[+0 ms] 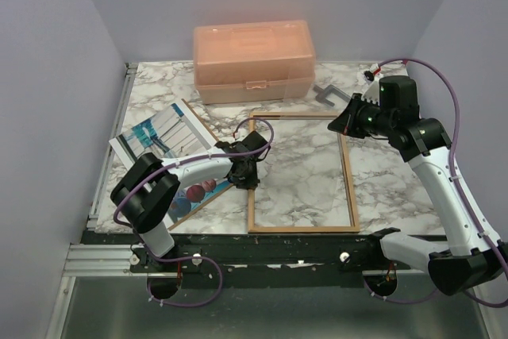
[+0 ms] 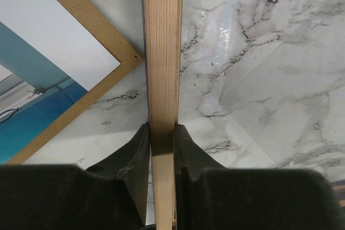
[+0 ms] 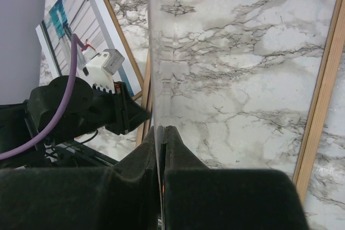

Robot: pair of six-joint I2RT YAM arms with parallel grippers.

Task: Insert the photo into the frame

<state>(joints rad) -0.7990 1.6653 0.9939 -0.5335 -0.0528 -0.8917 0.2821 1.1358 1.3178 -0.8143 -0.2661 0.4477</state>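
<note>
The frame (image 1: 348, 188) lies on the marble table with its tan wood back up. My left gripper (image 1: 244, 171) is shut on the frame's left rail (image 2: 161, 52), one finger on each side. The photo (image 1: 167, 134) lies face up on the brown backing board (image 1: 198, 121) at the left, partly hidden under my left arm; its teal corner shows in the left wrist view (image 2: 32, 79). My right gripper (image 1: 341, 123) is by the frame's far right corner, shut on a thin clear pane (image 3: 156, 52) over the frame's opening.
A peach plastic box (image 1: 254, 61) stands at the back, just beyond the frame. A small grey clip (image 1: 325, 94) lies between the box and my right gripper. Purple walls close in the left, back and right sides. The black rail (image 1: 262, 248) runs along the near edge.
</note>
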